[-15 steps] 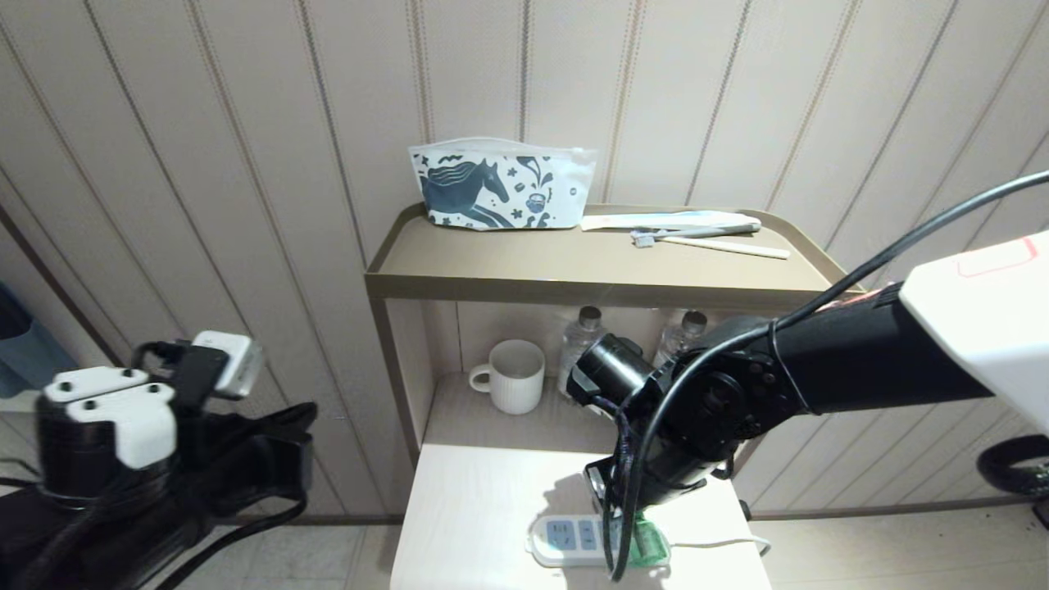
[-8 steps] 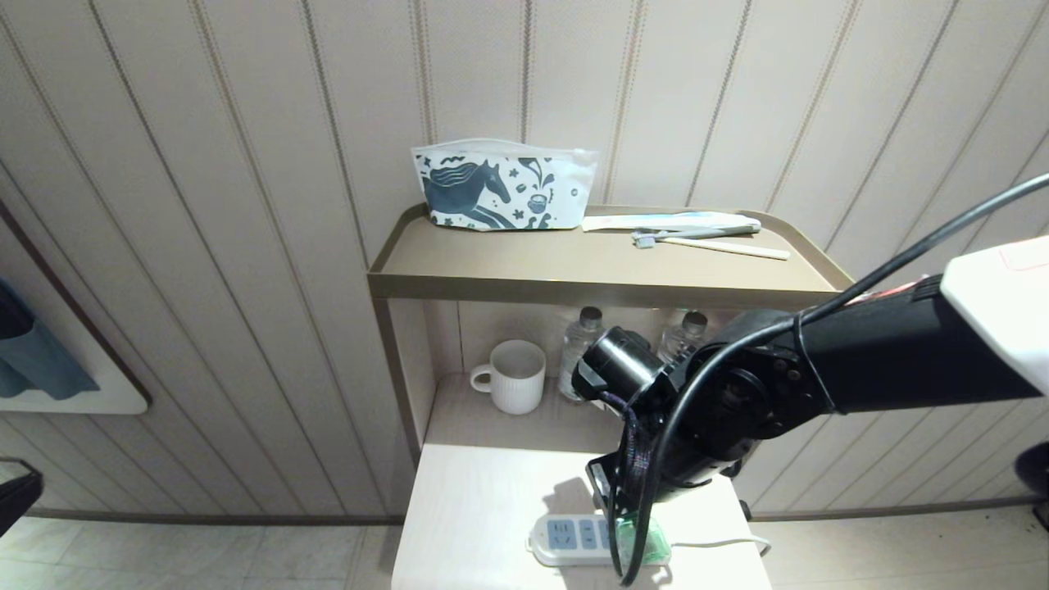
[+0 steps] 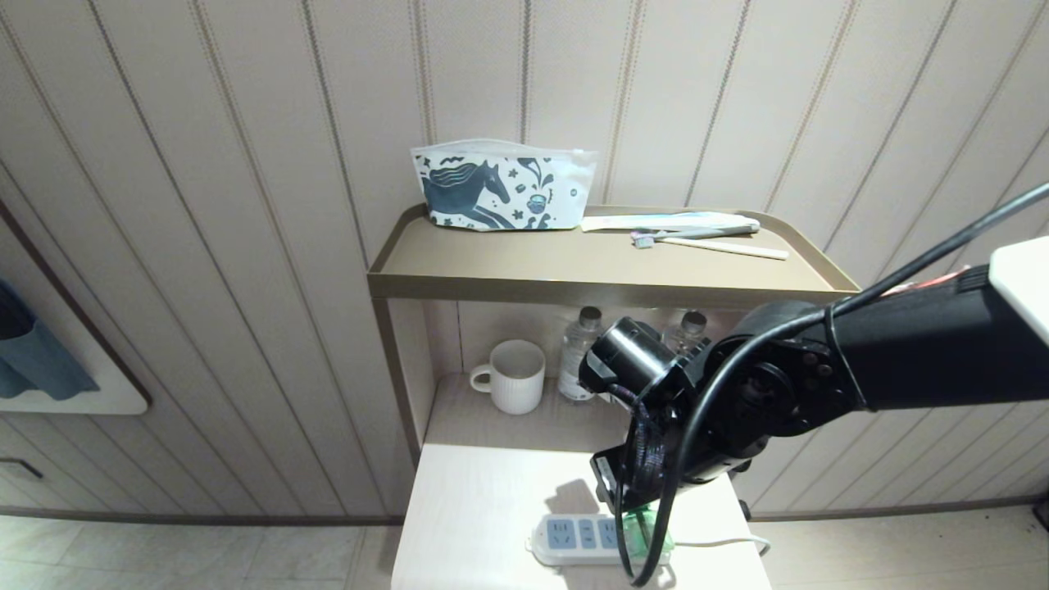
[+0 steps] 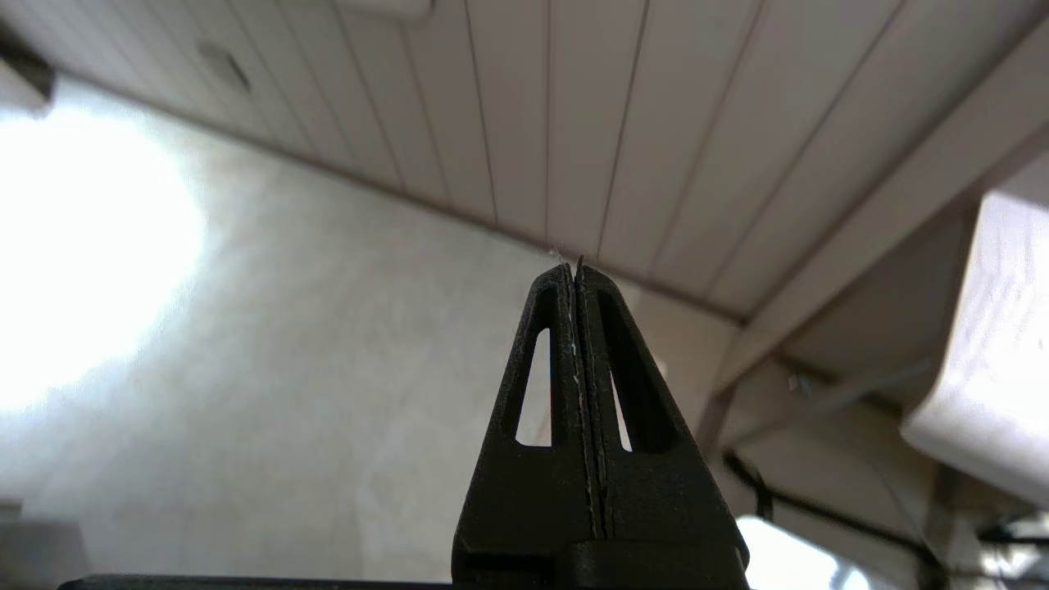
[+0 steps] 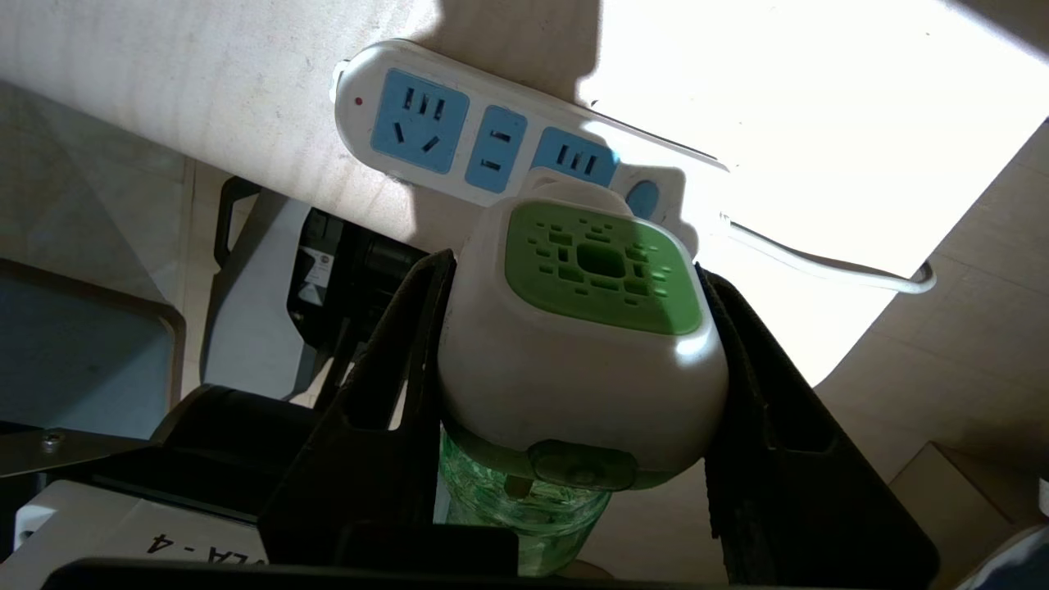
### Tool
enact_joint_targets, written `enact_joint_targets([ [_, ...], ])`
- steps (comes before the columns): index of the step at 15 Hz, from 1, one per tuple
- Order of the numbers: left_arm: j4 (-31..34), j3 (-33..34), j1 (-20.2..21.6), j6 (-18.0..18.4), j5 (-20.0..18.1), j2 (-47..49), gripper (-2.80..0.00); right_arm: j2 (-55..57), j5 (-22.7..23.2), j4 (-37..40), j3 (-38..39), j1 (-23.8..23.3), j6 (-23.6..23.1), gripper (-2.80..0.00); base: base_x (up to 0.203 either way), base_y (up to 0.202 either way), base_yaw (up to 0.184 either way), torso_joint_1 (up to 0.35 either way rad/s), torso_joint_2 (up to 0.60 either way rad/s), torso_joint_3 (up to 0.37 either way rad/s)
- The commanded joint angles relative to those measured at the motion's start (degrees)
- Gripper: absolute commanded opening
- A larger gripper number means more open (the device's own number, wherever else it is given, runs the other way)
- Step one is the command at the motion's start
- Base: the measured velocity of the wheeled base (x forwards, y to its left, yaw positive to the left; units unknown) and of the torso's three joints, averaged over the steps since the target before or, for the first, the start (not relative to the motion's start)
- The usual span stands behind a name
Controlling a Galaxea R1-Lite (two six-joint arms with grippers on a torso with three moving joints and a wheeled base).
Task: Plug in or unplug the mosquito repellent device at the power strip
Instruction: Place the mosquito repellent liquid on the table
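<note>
The white power strip (image 3: 574, 537) with light-blue sockets lies near the front edge of a low pale table (image 3: 475, 508). My right gripper (image 5: 574, 270) is shut on the mosquito repellent device (image 5: 582, 344), one finger on each side of its white-and-green head, with the green bottle toward the wrist. The device sits right over the power strip (image 5: 426, 135) at the socket nearest the cord; its prongs are hidden. In the head view only a green sliver of the device (image 3: 646, 528) shows under the right wrist. My left gripper (image 4: 574, 270) is shut and empty, out over the floor by the wall.
A thin white cord (image 3: 721, 542) runs right from the strip. Behind, a lower shelf holds a white mug (image 3: 512, 375) and two clear water bottles (image 3: 578, 352). The tan top shelf (image 3: 574, 287) carries a horse-print pouch (image 3: 500, 188) and a toothbrush (image 3: 697, 238).
My left arm, at the lower left of the head view a second ago, has swung out of that view. The right wrist has barely moved, still holding the device.
</note>
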Motion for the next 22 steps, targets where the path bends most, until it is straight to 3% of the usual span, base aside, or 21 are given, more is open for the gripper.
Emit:
enact_joint_targets([
  [1,-4.76,4.73,-0.05,0.93,1.85,-3.62,-2.80,-0.14,-0.57,0.12,0.17,0.59,0.20,-2.80,0.000,0.000,0.000,0.000,0.00,0.000],
  [4,-12.42,11.53,-0.50,6.31,4.58,-8.62,-2.80,-0.31,-1.53,0.04,0.52,0.68,0.28,-2.80,0.000,0.000,0.000,0.000,0.00,0.000],
  [8,-16.97,14.07,-0.72,10.67,-1.07,-14.72,-2.80,-2.21,-1.45,0.03,0.84,0.77,0.28,-2.80,0.000,0.000,0.000,0.000,0.00,0.000],
  [12,-24.16,18.72,-0.72,10.49,-15.26,-14.79,-2.80,-3.32,-1.55,0.03,0.96,0.86,0.20,-2.80,0.000,0.000,0.000,0.000,0.00,0.000],
  [14,-25.11,20.80,-0.87,9.97,-20.10,-14.73,-2.80,-3.74,-1.80,0.03,0.96,0.86,0.20,-2.80,0.000,0.000,0.000,0.000,0.00,0.000],
  [20,-25.77,20.95,-1.16,9.53,-21.00,-14.72,-2.80,-6.10,-2.48,-1.76,2.11,0.99,0.18,-2.80,0.000,0.000,0.000,0.000,0.00,0.000],
  [22,-25.84,20.95,-1.16,8.89,-20.82,-14.72,-2.80,-8.31,-6.98,-3.26,5.08,1.75,0.17,-2.80,0.000,0.000,0.000,0.000,0.00,0.000],
])
